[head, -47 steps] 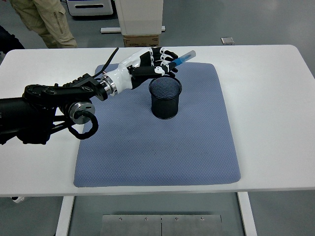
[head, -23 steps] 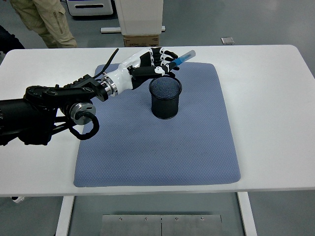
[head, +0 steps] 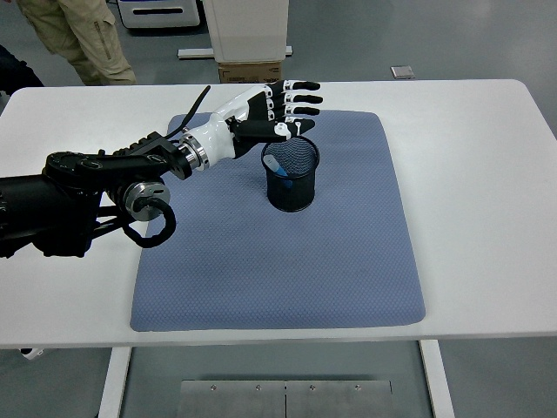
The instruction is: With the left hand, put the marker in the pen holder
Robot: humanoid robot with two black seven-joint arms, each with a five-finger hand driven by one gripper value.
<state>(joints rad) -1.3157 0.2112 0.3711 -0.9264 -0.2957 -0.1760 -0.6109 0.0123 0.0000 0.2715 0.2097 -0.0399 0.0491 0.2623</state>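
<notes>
A black mesh pen holder (head: 291, 175) stands upright on the blue-grey mat (head: 287, 261), toward its back. The blue marker (head: 277, 165) now leans inside the holder, its pale cap near the left rim. My left hand (head: 283, 109), white and black, hovers just behind and above the holder's rim with its fingers stretched out straight and nothing in them. Its black arm reaches in from the left edge. No right arm shows.
The mat lies on a white table (head: 487, 174). Beyond the far edge stand a person's legs in tan trousers (head: 83, 39) at the upper left, a white cabinet base (head: 248, 30) and a cardboard box (head: 251, 71).
The left hand's fingers spread and let go of the marker, which dropped from above the rim into the pen holder. The arm itself barely moved.
</notes>
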